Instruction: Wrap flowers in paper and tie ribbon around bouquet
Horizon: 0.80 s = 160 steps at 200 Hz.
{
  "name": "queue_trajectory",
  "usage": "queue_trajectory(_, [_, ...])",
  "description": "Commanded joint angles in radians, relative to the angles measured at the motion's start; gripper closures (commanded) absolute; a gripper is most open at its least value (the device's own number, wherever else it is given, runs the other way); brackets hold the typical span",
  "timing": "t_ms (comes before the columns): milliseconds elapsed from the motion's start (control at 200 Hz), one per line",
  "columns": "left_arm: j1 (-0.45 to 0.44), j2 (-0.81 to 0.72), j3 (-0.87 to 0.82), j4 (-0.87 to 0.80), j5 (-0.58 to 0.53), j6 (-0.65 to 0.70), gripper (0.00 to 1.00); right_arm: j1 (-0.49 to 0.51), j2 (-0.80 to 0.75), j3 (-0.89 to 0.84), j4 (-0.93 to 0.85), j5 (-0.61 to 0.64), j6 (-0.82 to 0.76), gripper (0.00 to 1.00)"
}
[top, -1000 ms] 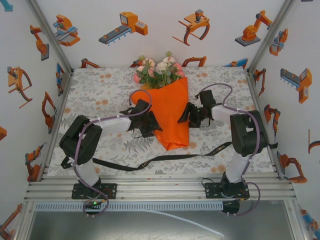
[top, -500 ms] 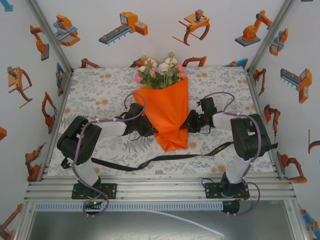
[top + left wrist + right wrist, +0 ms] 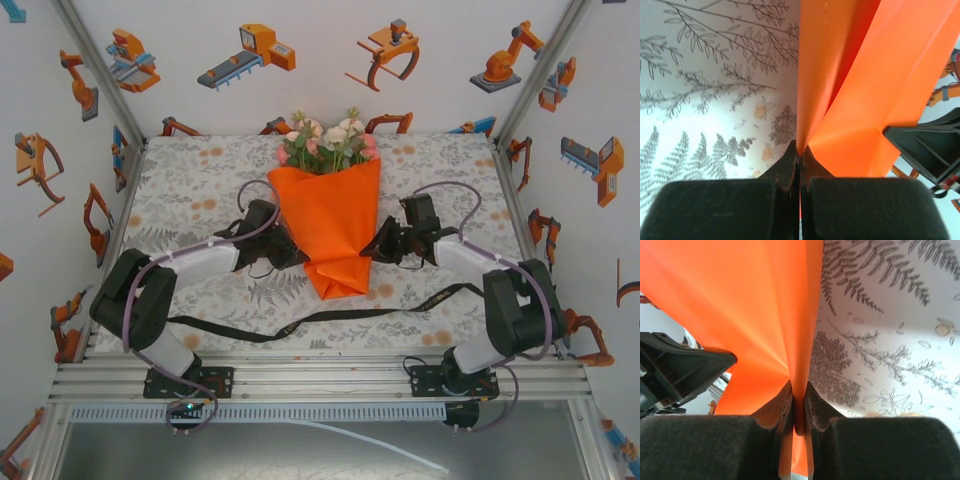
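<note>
Bouquet (image 3: 330,225) sits mid-tabletop (image 3: 190,190) in the top view. Its flowers (image 3: 328,143) point toward the back wall, and the narrow folded end of the orange paper (image 3: 335,265) points toward the arm bases. A black ribbon (image 3: 300,325) lies across the tabletop just in front of that narrow end. It carries small pale printed marks, too small to read. Cartoon robot pictures (image 3: 250,55) cover the walls, and a purple-grey cable (image 3: 250,190) loops over the left arm. The left fingers (image 3: 283,247) meet the cone's left edge and the right fingers (image 3: 383,245) its right edge, both about two thirds of the way down its length.

In the left wrist view, the left fingers (image 3: 793,162) are clenched on a thin edge of the paper (image 3: 865,90), with an orange sliver showing between the tips. From the pinch the paper fans upward in two folds across the right half of the picture. The leaf-printed tabletop (image 3: 705,100) lies to the left. A black part of the right arm's hand (image 3: 927,147) stands just beside the paper's far side.

In the right wrist view, the right fingers (image 3: 788,397) are pressed together on a fold of the paper (image 3: 740,300), which runs down between the tips and spreads up to the left. The printed tabletop (image 3: 890,330) lies to the right. A black part of the left arm's hand (image 3: 680,370) sits against the paper's lower left.
</note>
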Motion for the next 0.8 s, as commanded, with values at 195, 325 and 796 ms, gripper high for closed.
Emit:
queue_trajectory(195, [-0.083, -0.132, -0.055, -0.153, 0.021, -0.002, 1.00, 0.056, -0.126, -0.086, -0.154, 0.045, 0.008, 0.87])
queue_trajectory(325, [-0.136, -0.158, -0.081, -0.160, 0.016, -0.054, 1.00, 0.085, -0.168, -0.107, -0.218, 0.052, -0.014, 0.87])
queue_trajectory(796, [-0.146, -0.007, -0.109, -0.118, -0.082, 0.032, 1.00, 0.148, -0.259, -0.369, 0.004, 0.187, 0.130, 0.82])
